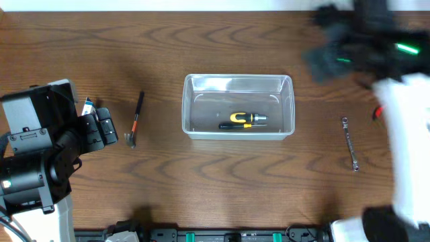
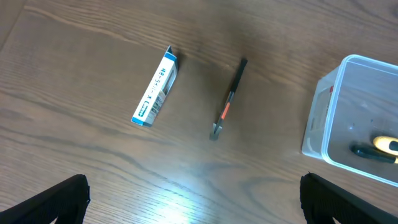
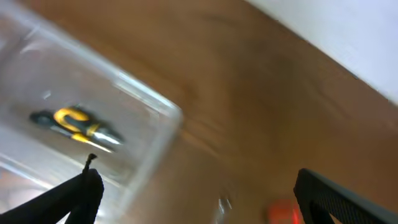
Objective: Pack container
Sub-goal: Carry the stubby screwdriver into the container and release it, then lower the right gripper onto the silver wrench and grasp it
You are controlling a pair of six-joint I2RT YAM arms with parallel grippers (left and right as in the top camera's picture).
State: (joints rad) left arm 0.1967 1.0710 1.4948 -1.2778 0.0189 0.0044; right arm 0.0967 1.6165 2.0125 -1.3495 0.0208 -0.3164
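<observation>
Your container (image 1: 238, 76) sits at the middle of the table (image 1: 80, 40), within reach of both arms, one yellow-handled driver (image 1: 242, 120) already inside, as the left claw (image 2: 196, 202) hangs wide apart and empty above the hammer (image 2: 227, 99) and the right claw (image 3: 199, 199), equally wide, hovers empty near the tub's corner

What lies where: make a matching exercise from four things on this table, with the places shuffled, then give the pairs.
Things
1 yellow-handled tool
2 orange-banded hammer
3 wrench
4 blue-and-white box

Places
A right of the container
B inside the container
C farthest left of the four
D between the box and the container

Pairs: 1-B, 2-D, 3-A, 4-C
</observation>
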